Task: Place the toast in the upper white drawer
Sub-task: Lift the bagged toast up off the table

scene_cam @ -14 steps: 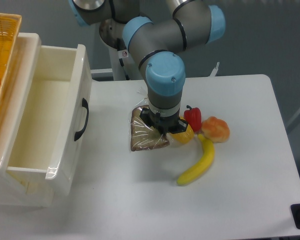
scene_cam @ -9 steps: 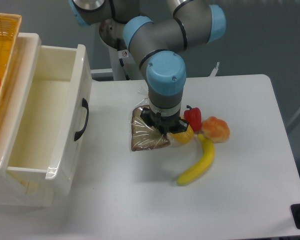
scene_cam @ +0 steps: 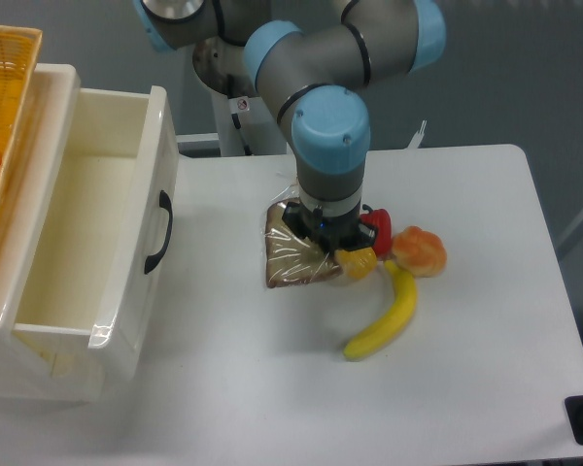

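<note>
The toast (scene_cam: 293, 258) in its crinkly wrap hangs from the gripper above the counter (scene_cam: 466, 388), well to the right of the upper white drawer (scene_cam: 97, 252), which stands pulled open with its black handle (scene_cam: 158, 231) facing the toast. The arm comes straight down over the toast's right edge, and the gripper (scene_cam: 326, 245) sits right at the wrap there. It has closed on the plastic.

Just right of the toast sit a yellow pepper (scene_cam: 358, 262), a red pepper (scene_cam: 377, 230), an orange bun-like fruit (scene_cam: 420, 250) and a banana (scene_cam: 384, 318), crowded close to the gripper.

This looks like the carrying step. Next it needs a carry leftward over the drawer's front wall before letting go inside.
</note>
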{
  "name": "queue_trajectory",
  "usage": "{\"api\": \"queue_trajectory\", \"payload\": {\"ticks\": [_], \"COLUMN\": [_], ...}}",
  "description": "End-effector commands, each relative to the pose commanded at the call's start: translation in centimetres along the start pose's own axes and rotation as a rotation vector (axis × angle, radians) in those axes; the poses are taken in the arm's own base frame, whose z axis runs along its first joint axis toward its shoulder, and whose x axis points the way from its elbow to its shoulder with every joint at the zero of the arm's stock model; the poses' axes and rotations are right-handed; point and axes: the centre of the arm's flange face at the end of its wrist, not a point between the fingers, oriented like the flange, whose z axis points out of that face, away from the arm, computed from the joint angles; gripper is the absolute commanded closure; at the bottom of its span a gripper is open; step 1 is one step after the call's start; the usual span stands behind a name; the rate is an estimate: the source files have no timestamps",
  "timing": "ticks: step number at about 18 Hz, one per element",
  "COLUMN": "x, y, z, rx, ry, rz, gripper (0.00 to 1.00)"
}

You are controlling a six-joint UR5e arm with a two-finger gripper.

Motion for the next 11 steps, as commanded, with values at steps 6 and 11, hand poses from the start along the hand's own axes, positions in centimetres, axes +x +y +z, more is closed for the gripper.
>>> {"api": "queue_trajectory", "payload": {"ticks": [6, 11], "x": [2.2, 5.6], "y": [3.1, 6.5], "z": [-4.7, -9.7], "rx": [-0.025, -0.001], "ry": [0.023, 0.002], "rz": [0.001, -0.001], "gripper": [0.97, 0.97]}}
